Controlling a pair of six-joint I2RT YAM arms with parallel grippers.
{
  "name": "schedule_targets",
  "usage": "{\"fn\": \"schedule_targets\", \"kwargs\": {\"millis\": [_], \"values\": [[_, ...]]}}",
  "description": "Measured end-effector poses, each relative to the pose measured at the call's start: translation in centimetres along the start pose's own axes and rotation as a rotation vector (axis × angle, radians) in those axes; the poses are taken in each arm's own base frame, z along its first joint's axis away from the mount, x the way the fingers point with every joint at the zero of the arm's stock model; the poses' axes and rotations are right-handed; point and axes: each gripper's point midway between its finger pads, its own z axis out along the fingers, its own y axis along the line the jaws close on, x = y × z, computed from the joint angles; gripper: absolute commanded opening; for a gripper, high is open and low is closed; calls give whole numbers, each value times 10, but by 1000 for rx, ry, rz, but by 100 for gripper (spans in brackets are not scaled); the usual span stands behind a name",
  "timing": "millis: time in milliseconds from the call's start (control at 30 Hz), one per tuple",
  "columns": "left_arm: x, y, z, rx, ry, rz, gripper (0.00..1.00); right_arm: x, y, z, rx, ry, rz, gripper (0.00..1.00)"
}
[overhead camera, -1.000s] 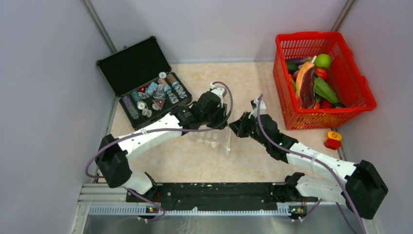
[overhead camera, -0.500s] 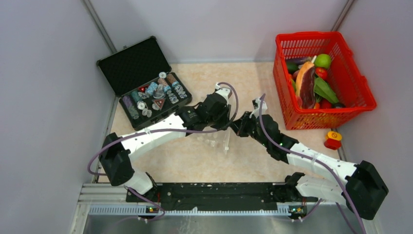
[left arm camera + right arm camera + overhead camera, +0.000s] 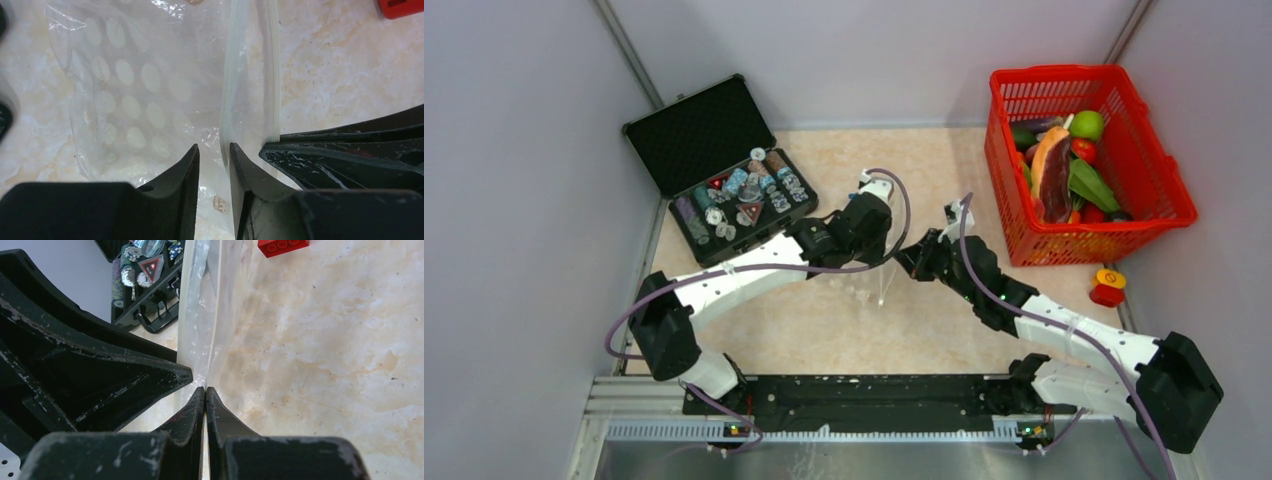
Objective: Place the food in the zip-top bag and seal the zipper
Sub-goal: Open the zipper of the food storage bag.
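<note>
The clear zip-top bag (image 3: 861, 290) lies mid-table, its zipper (image 3: 884, 284) edge lifted between my two grippers. In the left wrist view the bag (image 3: 130, 100) shows white dots, and the zipper (image 3: 273, 75) runs straight up. My left gripper (image 3: 214, 148) is narrowly open, its jaws either side of one lip of the bag's mouth. My right gripper (image 3: 205, 389) is shut on the bag (image 3: 200, 315) at the zipper edge. The grippers, left (image 3: 884, 256) and right (image 3: 904, 262), almost touch. The food (image 3: 1064, 165) lies in the red basket (image 3: 1169, 215).
An open black case (image 3: 724, 170) of poker chips stands at the back left. A red toy brick (image 3: 1108, 289) lies by the right wall near the basket; another shows in the right wrist view (image 3: 282, 246). Grey walls close in the table on three sides.
My left gripper has barely moved, still beside the right gripper at the bag's mouth. The zipper edge has shifted slightly left and stands more upright. The right arm has barely moved.
</note>
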Motion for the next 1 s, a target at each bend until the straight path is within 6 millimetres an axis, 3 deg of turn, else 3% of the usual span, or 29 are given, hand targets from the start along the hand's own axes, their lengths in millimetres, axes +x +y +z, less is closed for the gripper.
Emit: {"fn": "schedule_targets", "kwargs": {"millis": [233, 600, 800, 1000], "values": [[9, -17, 1, 72, 35, 19, 31, 0, -2, 1, 12, -2, 11, 0], [9, -28, 1, 125, 42, 15, 5, 1, -5, 2, 29, -4, 21, 0], [8, -25, 1, 109, 34, 18, 0, 0, -6, 2, 31, -7, 24, 0], [4, -10, 3, 28, 8, 28, 0, 2, -14, 1, 68, -7, 18, 0]]}}
